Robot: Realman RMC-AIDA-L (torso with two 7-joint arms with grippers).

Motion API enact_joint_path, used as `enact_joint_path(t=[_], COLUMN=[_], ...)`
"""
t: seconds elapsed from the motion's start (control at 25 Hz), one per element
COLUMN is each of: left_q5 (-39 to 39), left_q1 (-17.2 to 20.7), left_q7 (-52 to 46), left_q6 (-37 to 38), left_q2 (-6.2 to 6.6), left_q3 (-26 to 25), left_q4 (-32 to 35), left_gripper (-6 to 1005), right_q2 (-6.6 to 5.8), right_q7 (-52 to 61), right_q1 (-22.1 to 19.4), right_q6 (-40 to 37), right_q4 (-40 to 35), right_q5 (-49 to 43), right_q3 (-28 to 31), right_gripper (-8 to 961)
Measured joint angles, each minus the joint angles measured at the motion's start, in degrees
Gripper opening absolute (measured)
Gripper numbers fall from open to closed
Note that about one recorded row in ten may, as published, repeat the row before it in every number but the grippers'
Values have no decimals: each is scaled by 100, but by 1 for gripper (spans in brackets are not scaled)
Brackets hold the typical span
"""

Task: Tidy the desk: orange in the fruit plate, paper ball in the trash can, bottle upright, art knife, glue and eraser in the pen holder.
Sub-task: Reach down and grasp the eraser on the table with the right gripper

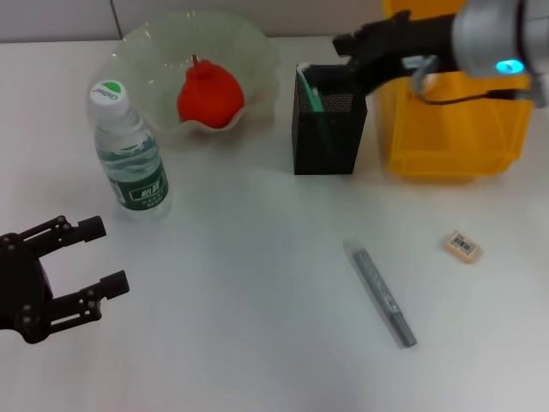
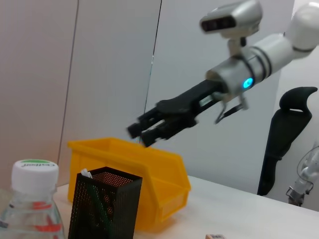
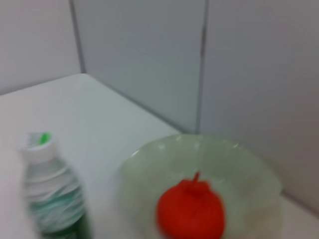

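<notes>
At far left my left gripper (image 1: 101,260) hangs idle over bare desk (image 1: 257,275), jaws apart and empty. Next over, the bottle (image 1: 129,154) stands upright and the orange (image 1: 208,94) sits in the plate (image 1: 257,47). Further right, the glue (image 1: 310,90) pokes up inside the holder (image 1: 328,129), with my right gripper (image 1: 350,47) just above the rim, jaws about half open, holding nothing. I judge the glue step finished. Knife (image 1: 381,292) and eraser (image 1: 461,245) lie loose nearer me; next I'd swing right and down to the eraser, ahead of the bin (image 1: 455,129)
</notes>
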Motion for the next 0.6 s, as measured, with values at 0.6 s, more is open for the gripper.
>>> enact_joint_path(t=[0.6], left_q5=[-2], left_q1=[-23], left_q7=[51], left_q6=[-41], left_q2=[-21], left_q3=[35], left_q4=[0], left_gripper=[770], right_q2=[24], right_q7=[2446], right_q1=[654], right_q6=[-3756], right_q4=[-888], right_q5=[-2942], right_q3=[-786], right_gripper=[601])
